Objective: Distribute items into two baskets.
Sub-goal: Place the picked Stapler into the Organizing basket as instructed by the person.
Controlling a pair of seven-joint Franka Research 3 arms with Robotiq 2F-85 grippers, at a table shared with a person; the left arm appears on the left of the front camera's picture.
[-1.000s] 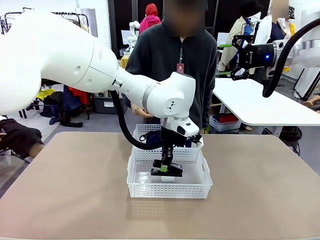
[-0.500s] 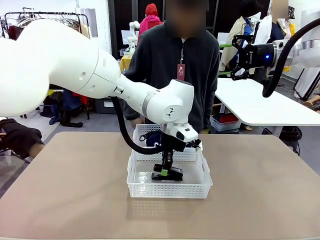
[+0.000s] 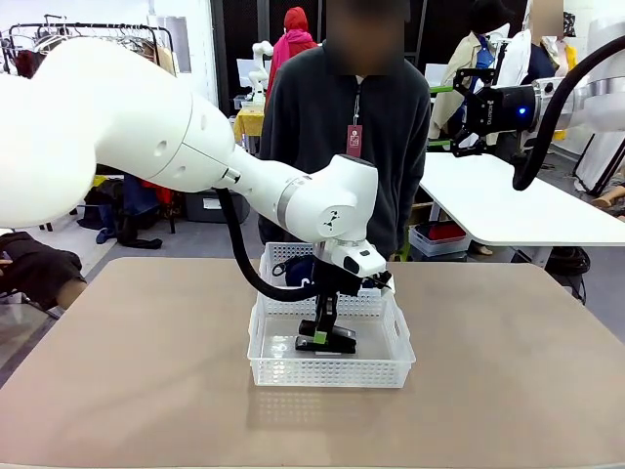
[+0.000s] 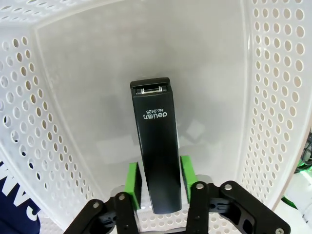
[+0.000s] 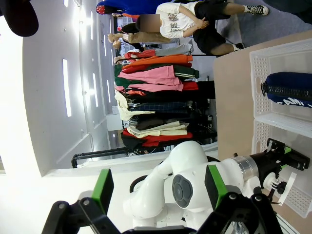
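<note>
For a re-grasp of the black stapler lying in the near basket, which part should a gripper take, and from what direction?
Probably straight down from above, across the narrow width of the stapler, at its rear half. It lies flat on the floor of the near basket, long and slim with parallel sides. The left gripper straddles it that way, pads beside both long sides. The basket walls block a side approach.

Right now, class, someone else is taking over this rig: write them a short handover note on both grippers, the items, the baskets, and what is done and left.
Left gripper: down in the near basket, pads either side of the black stapler lying on the basket floor; whether they grip it, I cannot tell.
Right gripper: open, empty, raised at the right.
Navy pouch: in the far basket.
Done: one item in each basket.
Left: free the stapler, lift the left arm out.
</note>
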